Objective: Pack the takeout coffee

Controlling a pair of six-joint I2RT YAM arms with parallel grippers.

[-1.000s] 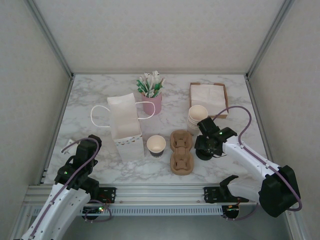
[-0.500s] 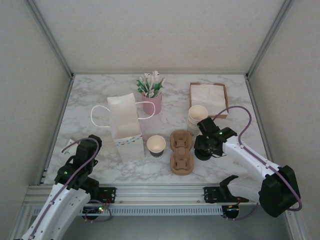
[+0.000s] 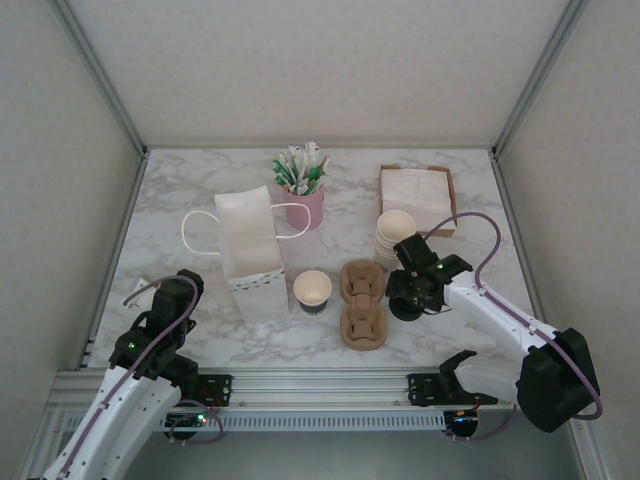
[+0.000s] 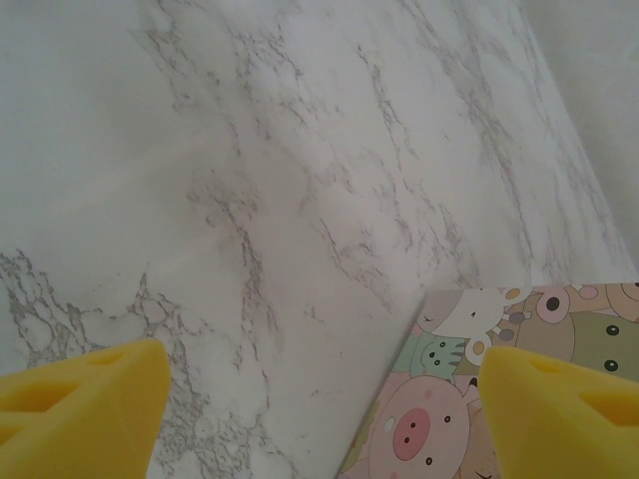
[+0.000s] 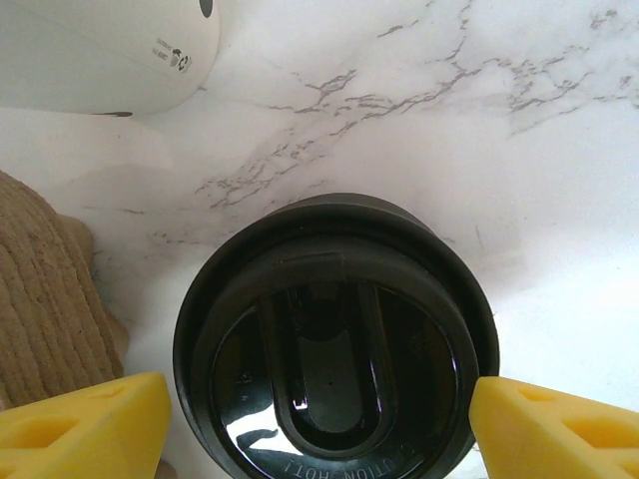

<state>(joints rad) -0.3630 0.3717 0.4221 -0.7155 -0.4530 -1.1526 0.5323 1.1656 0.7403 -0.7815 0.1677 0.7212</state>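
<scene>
I am looking down on the round black plastic lids (image 5: 334,339), which are lying on the white marble worktop (image 3: 200,200) just right of the brown moulded-pulp cup carrier (image 3: 362,303).
The yellow right fingers (image 5: 80,424) are standing wide, one on each side of the lids and close to their rims, and I cannot tell whether they are pressing on them. The stack of lidless cream cups (image 3: 394,236) is sitting just behind. An open cream cup (image 3: 312,291) is standing left of the carrier, beside the white paper bag with looped handles (image 3: 250,250). At the near left, the yellow left fingers (image 4: 80,399) are hanging wide apart with nothing between them, above bare marble and the corner of a cartoon-animal printed card (image 4: 449,399).
</scene>
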